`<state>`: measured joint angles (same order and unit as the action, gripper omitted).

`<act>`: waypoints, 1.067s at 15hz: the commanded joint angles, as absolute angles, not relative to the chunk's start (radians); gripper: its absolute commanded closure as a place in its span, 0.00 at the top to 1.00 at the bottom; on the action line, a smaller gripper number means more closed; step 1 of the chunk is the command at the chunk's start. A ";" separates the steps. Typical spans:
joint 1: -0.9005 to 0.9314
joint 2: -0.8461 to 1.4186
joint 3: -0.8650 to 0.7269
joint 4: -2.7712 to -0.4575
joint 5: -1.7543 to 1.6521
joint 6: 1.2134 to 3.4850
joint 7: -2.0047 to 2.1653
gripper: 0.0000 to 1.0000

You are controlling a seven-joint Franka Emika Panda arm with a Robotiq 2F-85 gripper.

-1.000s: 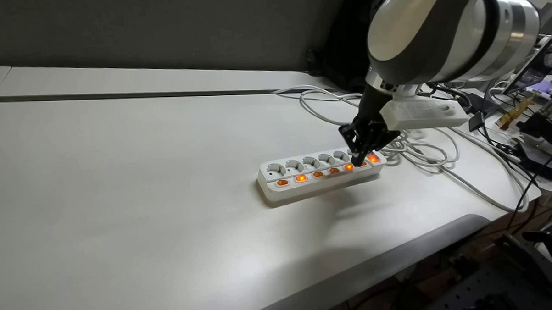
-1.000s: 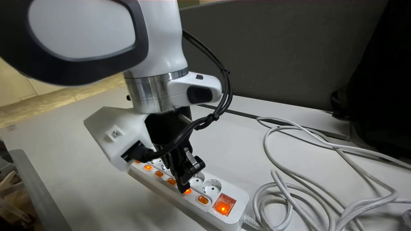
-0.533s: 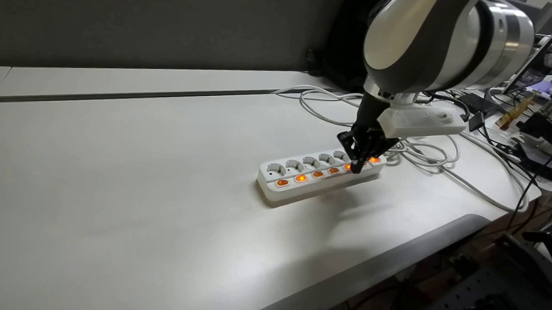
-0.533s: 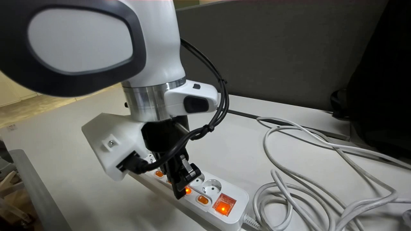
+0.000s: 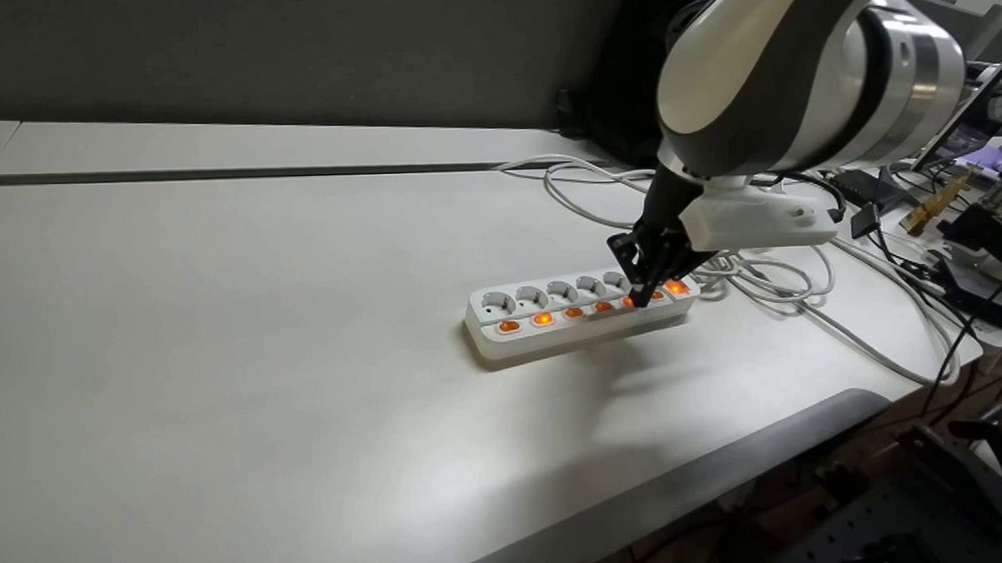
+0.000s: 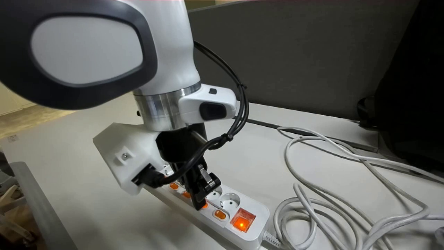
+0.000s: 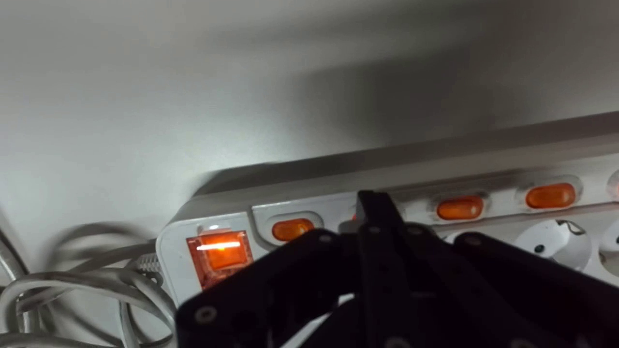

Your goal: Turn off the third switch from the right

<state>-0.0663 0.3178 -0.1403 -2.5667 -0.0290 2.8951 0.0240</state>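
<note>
One power strip (image 5: pixel 582 333), jaws together over third-from-right switch (image 6: pixel 205 205); slanted pressure could skid the strip toward desk edge (image 5: pixel 683 490).

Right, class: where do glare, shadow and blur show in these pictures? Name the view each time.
In an exterior view, pale glare spreads over part of the table, and soft shadows lie on the camera's side of the strip; in the wrist view, a white streak crosses the big switch, and the dark end effector looks somewhat blurred.
</note>
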 commanded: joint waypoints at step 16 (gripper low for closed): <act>-0.117 0.380 -0.129 -2.525 0.073 2.837 0.044 0.00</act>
